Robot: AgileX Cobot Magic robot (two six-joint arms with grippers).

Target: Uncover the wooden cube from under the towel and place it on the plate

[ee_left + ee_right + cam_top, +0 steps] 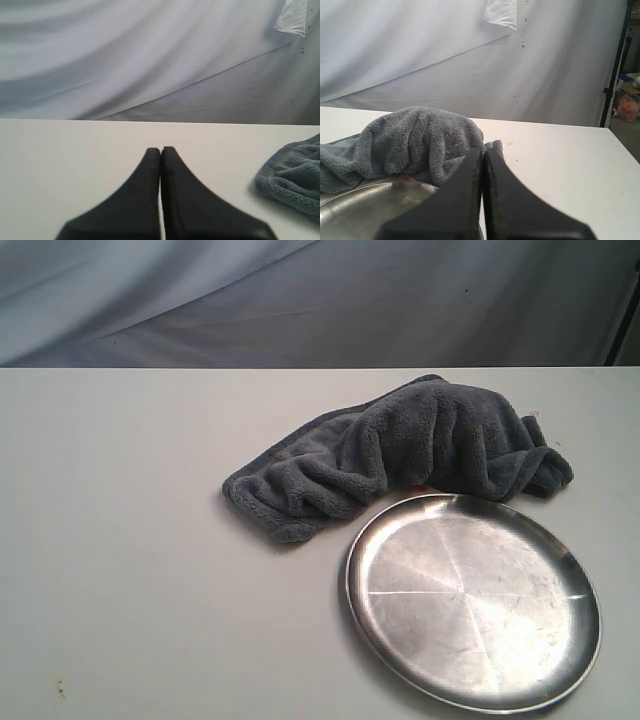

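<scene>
The plate [470, 610] lies nearest, the towel [400, 455] against its far rim and humped at its right end — the wooden cube, unseen, presumably beneath — ahead and to the left of the right gripper [483, 151], jaws pressed together like the farther-off left gripper [160, 149].

- A white table [150, 590] fills the exterior view's lower half, from 3 through 6 to 9 o'clock.
- A wrinkled pale backdrop sheet [300, 300] hangs behind at 12 o'clock.
- A black pole [625, 310] stands at 2 o'clock.
</scene>
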